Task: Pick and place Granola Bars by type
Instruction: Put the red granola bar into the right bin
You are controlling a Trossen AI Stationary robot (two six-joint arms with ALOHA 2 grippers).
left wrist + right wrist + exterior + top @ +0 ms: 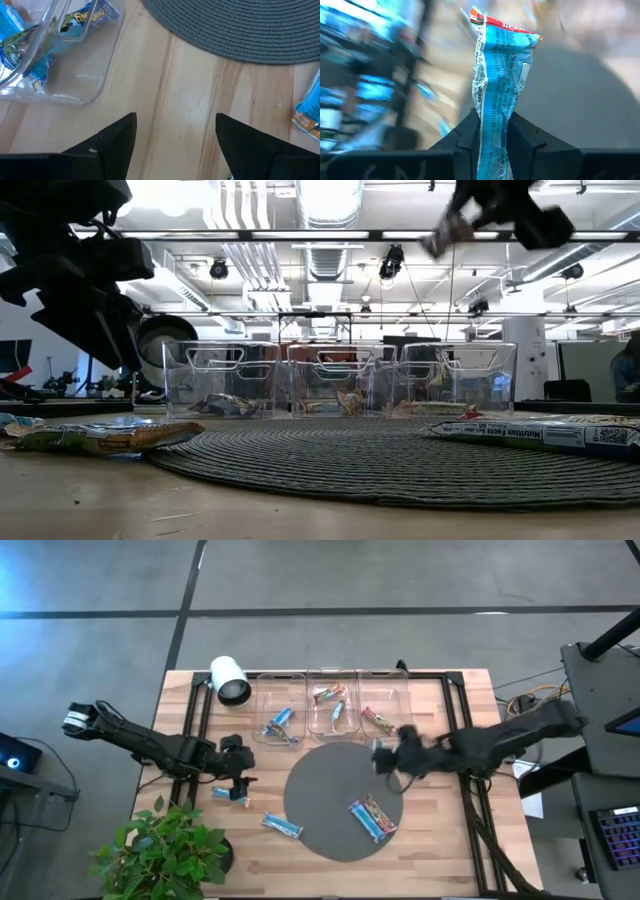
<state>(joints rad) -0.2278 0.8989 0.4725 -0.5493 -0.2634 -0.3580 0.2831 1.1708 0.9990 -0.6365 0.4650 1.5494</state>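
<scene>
Left tool [238, 783] low over counter [450, 840], fingers apart, nothing between; blue bar [225, 794] just beside it, another [282, 826] nearby. Round grey mat [320, 810] between tools. Right tool [492, 131] raised above mat edge, clamped on blue bar [499, 75]; two bars [370, 817] on mat below it.

Bright ceiling strip lights [325, 200] glare in the low view, leaving both arms as dark silhouettes. The right wrist view is smeared with motion blur around the blue foil-wrapped bar [497, 95]. The overhead view is evenly lit, with soft shadows.
</scene>
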